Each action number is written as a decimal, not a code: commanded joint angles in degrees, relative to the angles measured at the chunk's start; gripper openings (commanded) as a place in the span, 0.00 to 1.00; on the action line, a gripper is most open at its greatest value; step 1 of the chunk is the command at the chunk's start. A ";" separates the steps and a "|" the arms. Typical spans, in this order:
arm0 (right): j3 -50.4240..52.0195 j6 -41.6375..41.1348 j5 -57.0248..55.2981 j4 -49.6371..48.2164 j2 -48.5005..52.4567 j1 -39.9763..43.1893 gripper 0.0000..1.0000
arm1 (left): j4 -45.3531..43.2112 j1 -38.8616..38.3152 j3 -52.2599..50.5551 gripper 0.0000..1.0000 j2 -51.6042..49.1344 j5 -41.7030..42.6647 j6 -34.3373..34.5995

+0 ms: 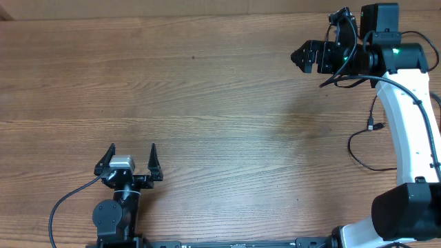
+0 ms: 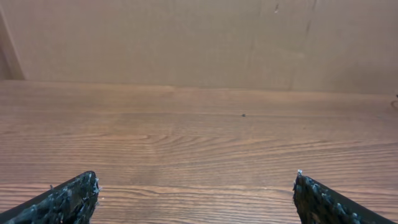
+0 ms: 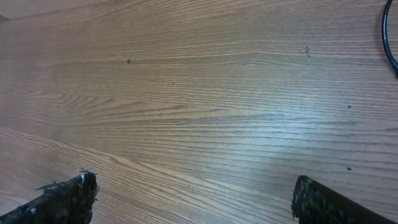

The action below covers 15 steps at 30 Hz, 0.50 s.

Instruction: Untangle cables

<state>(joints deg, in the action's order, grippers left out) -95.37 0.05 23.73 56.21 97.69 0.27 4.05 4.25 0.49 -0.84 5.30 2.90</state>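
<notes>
Reaching the right gripper point(image 1: 298, 56) toward the thin black cable point(image 1: 351, 148) near its plug seems wisest (both it and the left gripper point(image 1: 132, 148) stand spread, empty).

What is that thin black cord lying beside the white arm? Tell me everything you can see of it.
The cord is thin, black and flexible. One end carries a small plug that lies free. From there the cord bends in one loose, open curve over the wooden table and disappears behind the white arm, so the rest of it is hidden. No knot shows, and nothing grips it.
</notes>
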 commanded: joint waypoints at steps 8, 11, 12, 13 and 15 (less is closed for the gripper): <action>-1.40 0.42 -0.13 -0.31 -0.15 -0.04 1.00 | 0.15 -0.04 -0.24 1.00 0.66 -1.27 -2.51; -1.40 0.42 -0.13 -0.31 -0.15 -0.04 1.00 | 0.15 -0.04 -0.24 1.00 0.66 -1.25 -2.51; -1.40 0.42 -0.13 -0.31 -0.15 -0.04 1.00 | 0.15 -0.04 -0.24 1.00 0.63 -1.25 -2.51; -1.40 0.42 -0.13 -0.31 -0.15 -0.04 1.00 | 0.15 -0.04 -0.22 1.00 0.63 -1.25 -2.51; -1.40 0.42 -0.13 -0.31 -0.15 -0.04 1.00 | 0.15 -0.04 -0.24 1.00 0.63 -1.25 -2.51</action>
<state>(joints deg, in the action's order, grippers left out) -95.37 0.05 23.70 56.18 97.69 0.30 4.05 4.23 0.49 -0.84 4.84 1.32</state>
